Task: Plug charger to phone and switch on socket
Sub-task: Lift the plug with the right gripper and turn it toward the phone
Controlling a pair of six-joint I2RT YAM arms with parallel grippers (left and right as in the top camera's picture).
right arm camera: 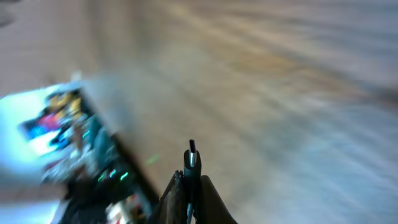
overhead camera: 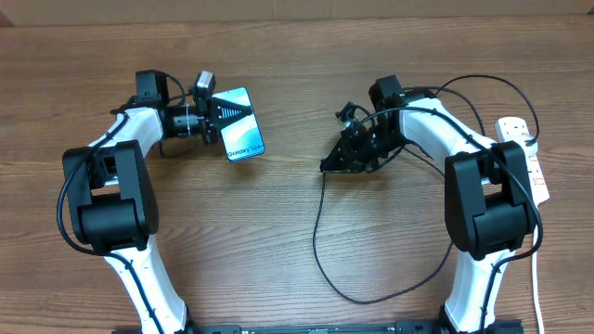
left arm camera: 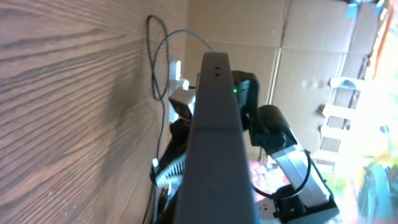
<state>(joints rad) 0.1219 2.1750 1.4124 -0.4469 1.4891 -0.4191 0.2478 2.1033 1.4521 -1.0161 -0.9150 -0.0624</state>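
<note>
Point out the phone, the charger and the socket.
phone [overhead camera: 243,139]: overhead view, on the lit screen just above the small dark text.
charger [right arm camera: 192,155]: right wrist view, on the small plug tip.
socket [overhead camera: 516,128]: overhead view, on its white far end.

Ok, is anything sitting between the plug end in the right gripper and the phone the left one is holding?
Nothing visible. The right gripper grips the charger at its plug end, the left gripper holds the phone, and only bare table lies between them in the overhead view.
</note>
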